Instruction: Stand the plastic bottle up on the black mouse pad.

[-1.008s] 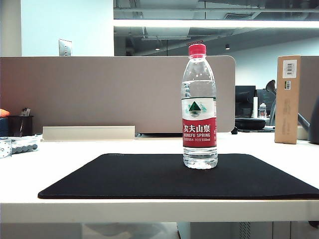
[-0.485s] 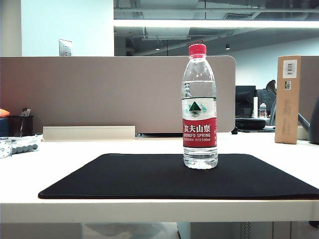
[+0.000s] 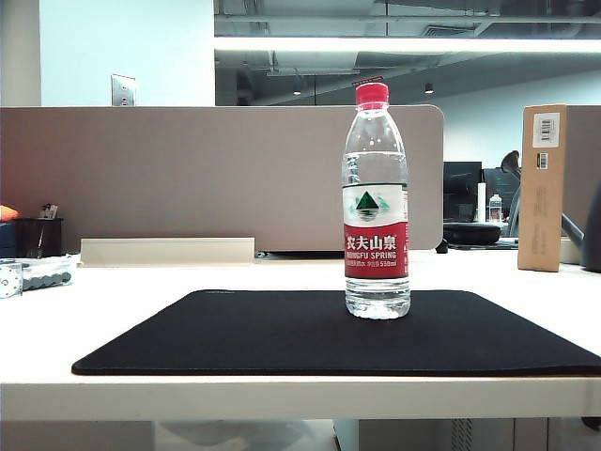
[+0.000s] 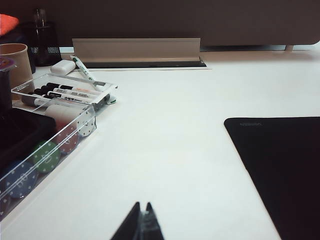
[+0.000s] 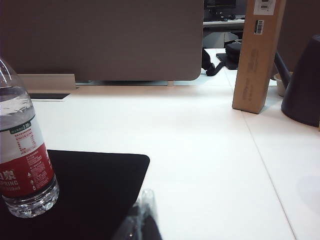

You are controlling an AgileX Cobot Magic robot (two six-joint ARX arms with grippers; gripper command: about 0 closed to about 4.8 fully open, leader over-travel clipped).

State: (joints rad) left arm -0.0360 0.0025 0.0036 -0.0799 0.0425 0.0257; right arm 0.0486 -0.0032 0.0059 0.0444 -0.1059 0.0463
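While ext-only: bottle (image 3: 376, 202) cap; claws (image 4: 142, 220) (image 5: 142, 215) wrist-only.

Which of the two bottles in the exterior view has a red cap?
The plastic bottle standing upright on the black mouse pad has the red cap and a red-and-white label. The tiny bottle far behind is clear with a white label.

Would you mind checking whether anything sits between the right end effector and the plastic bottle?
Nothing visible does. The right end effector, shut, hangs just off the black mouse pad, and only bare pad lies between it and the upright plastic bottle.
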